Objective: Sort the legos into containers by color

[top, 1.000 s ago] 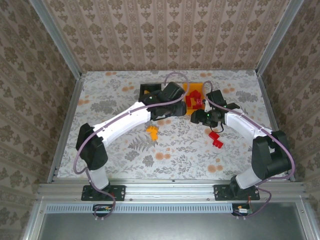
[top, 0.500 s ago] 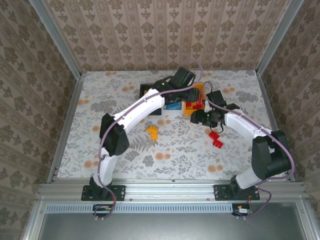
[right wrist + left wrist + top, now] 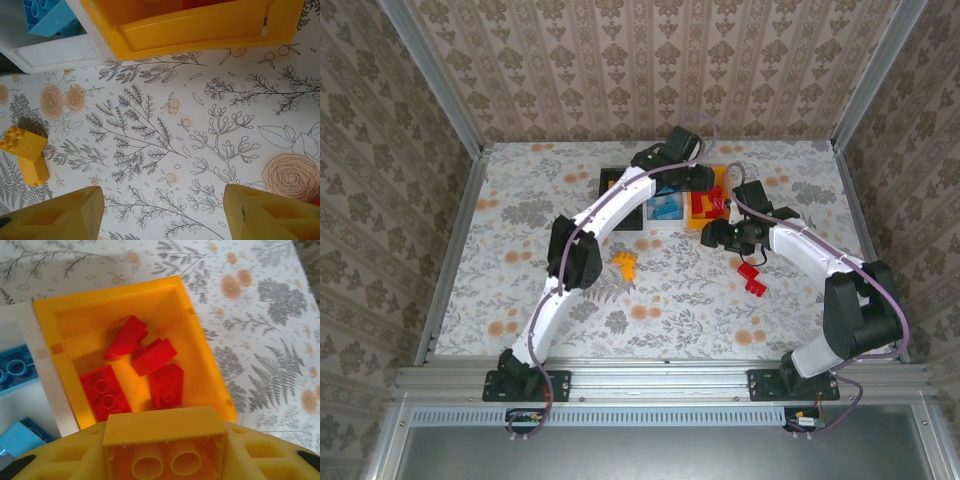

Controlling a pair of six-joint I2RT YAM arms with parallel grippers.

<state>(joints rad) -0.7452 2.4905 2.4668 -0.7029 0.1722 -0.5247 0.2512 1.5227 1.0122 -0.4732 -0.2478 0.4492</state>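
Top view: loose yellow bricks [image 3: 623,263] and loose red bricks [image 3: 752,277] lie unsorted on the bench [image 3: 520,250].
Left wrist: left claw [image 3: 165,460] grips a yellow brick [image 3: 165,432] over the orange-yellow bin [image 3: 125,292], which holds four binned red bricks [image 3: 145,367]. Blue bricks [image 3: 15,367] sit in the white bin [image 3: 45,385].
Right wrist: right claw [image 3: 162,210] is wide and empty over the bench.
Few bricks seem left.

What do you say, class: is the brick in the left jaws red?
No, the held brick is yellow; red bricks lie in the bin below.
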